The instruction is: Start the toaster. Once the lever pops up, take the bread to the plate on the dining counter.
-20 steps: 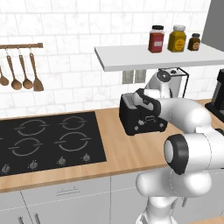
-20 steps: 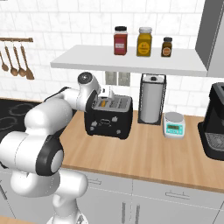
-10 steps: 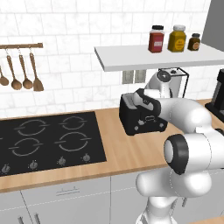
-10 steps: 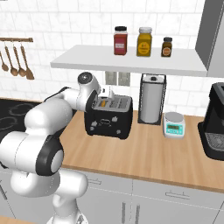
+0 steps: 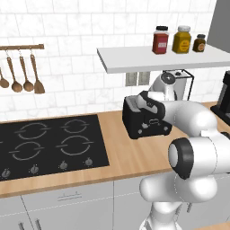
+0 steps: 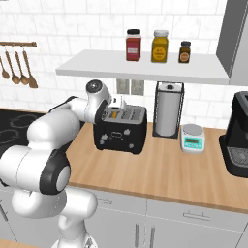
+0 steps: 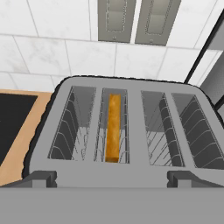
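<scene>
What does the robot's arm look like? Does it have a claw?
The arm is fat, round and glossy white, with dark rings and caps at its joints. Its claw has two small dark grey finger tips. No cables can be seen.

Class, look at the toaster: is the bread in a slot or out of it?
In. The hand view shows the bread standing on edge inside the second slot from the left of the toaster.

Domestic kitchen. Evidence: white tiled wall, wood counter (image 6: 160, 169) over grey cabinets (image 6: 145, 227), black hob (image 5: 49, 141), hanging wooden utensils (image 5: 20, 74), shelf (image 6: 145, 68) with spice jars (image 6: 157, 46), coffee machine (image 6: 237, 133), kitchen scale (image 6: 192, 137). Directly below the open jaws: toaster (image 7: 127, 131), bread (image 7: 113, 127) in one slot.
</scene>
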